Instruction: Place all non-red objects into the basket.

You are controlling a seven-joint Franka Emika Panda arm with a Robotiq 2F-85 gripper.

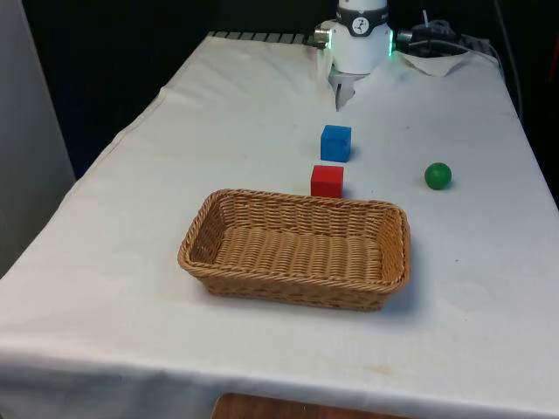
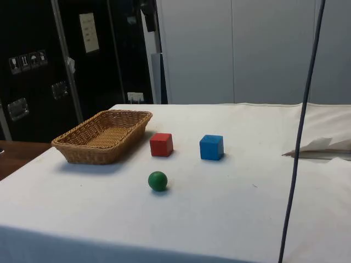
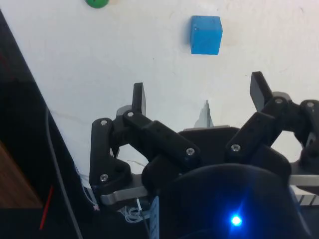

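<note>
So my gripper (image 3: 197, 94) hangs spread wide and empty at the robot's end, blue cube (image 3: 205, 34) straight ahead of the fingertips, wicker basket (image 1: 262, 205) beyond it.

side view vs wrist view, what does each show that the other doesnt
Side view alone: the wicker basket and the red cube next to it, with the dark cabinets behind.

Wrist view alone: the gripper, open above bare cloth, nothing between its fingers.

Both: the blue cube, the green ball and the white tablecloth.
</note>
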